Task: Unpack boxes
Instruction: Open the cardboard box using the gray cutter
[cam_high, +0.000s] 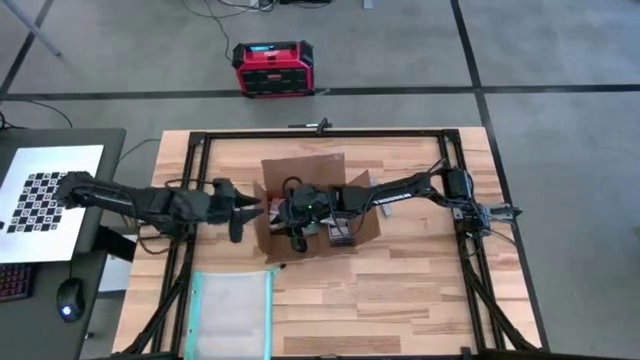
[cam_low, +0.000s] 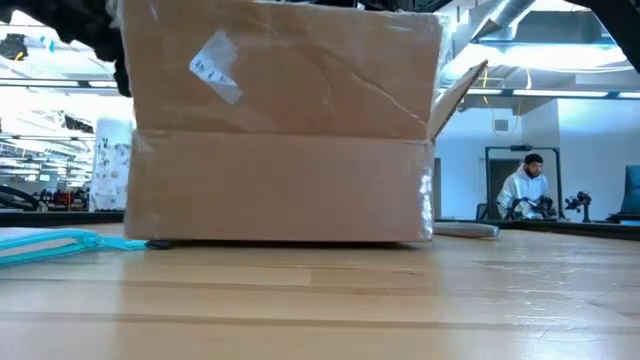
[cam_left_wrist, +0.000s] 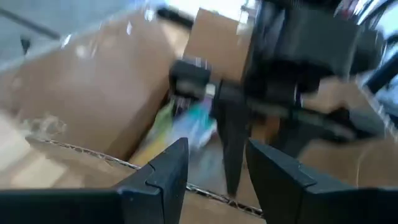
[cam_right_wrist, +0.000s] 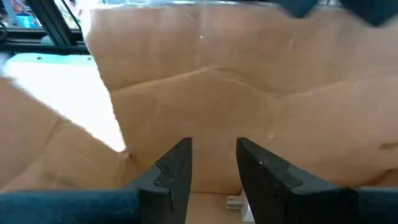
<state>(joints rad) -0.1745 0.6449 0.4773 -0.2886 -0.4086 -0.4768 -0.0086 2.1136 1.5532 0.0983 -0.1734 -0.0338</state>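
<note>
The brown cardboard box stands mid-table with its flaps open; in the low view its near wall rests flat on the wood, with the near flap upright above it. My left gripper is open at the box's left wall, its fingers over the corrugated rim. My right gripper reaches down into the box from the right, open, facing an inner cardboard wall. Green, teal and white packets lie inside the box. My left gripper stands at the rim of the box's left wall, level, from the table's left. Whether its fingers touch the cardboard, I cannot tell.
A clear teal-edged pouch lies at the near left of the table. A red and black case sits on the floor past the far edge. Black frame rails border the table. A person sits far behind.
</note>
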